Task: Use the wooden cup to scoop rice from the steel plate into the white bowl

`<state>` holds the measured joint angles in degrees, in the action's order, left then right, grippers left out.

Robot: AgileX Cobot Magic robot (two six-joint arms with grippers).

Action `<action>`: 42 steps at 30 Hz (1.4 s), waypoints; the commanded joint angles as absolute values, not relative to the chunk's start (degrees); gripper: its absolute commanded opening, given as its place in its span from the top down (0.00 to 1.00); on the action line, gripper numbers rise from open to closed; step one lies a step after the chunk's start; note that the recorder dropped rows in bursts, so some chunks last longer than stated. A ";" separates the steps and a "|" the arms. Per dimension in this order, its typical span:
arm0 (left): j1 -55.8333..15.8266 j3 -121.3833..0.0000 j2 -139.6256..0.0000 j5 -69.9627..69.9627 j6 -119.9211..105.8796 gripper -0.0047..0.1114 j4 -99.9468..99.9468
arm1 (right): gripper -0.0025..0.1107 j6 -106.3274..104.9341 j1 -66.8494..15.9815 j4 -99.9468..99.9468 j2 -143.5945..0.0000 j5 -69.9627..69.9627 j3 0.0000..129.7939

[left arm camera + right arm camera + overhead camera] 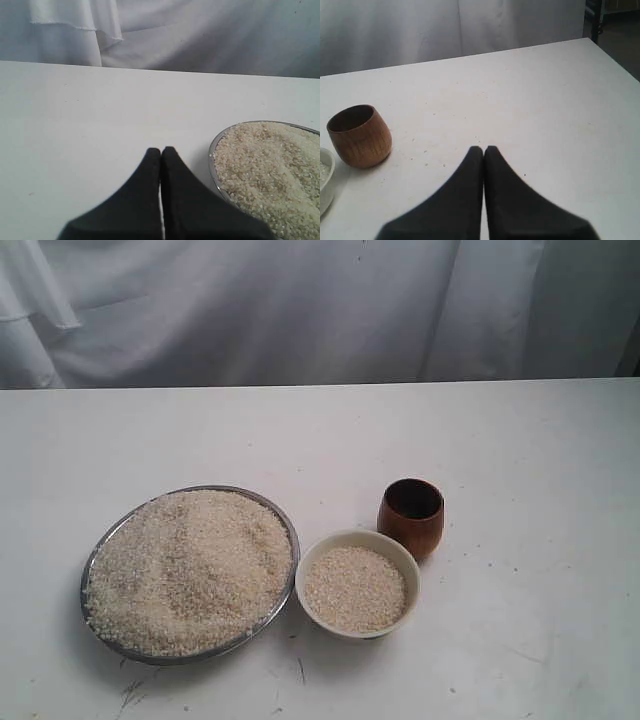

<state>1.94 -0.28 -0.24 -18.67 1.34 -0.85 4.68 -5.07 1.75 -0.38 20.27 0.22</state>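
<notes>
Rice dishes grouped on a white table (520, 440), both grippers clenched on nothing.
The steel plate (200, 488), heaped with rice (190, 570), sits just beside the white bowl (357, 534), which also holds rice. The wooden cup (411, 525) stands upright just behind the bowl. Open tabletop surrounds them, and a white cloth (300, 310) hangs past the far edge. The left gripper (161, 150) is near the plate's rim, and the right gripper (483, 149) is apart from the cup.

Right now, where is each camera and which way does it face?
Exterior: off the arms, looking down across the white table at the shiny round steel plate of pale rice, small cream-white bowl and reddish-brown wooden cup; no robot part shows.
Left wrist: low over the table, past its shut black left pincer; plate beside.
Right wrist: same, past the shut right pincer; cup and bowl beside.
Shared: exterior and left wrist both show the plate.
</notes>
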 commanded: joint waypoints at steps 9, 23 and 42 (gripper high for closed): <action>2.04 0.00 0.00 -18.27 1.35 0.96 -0.94 | 0.98 4.95 -4.71 -1.47 0.00 -6.44 0.00; 2.04 0.00 0.00 -18.27 1.35 0.96 -0.94 | 0.98 4.14 -4.71 -0.81 0.00 -21.22 1.46; 2.04 0.00 0.00 -18.27 1.35 0.96 -0.94 | 0.98 -1.88 -4.71 -2.93 -38.78 -30.39 31.72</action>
<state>1.94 -0.28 -0.24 -18.67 1.34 -0.85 -2.14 -5.07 -0.83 -31.40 -27.43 28.44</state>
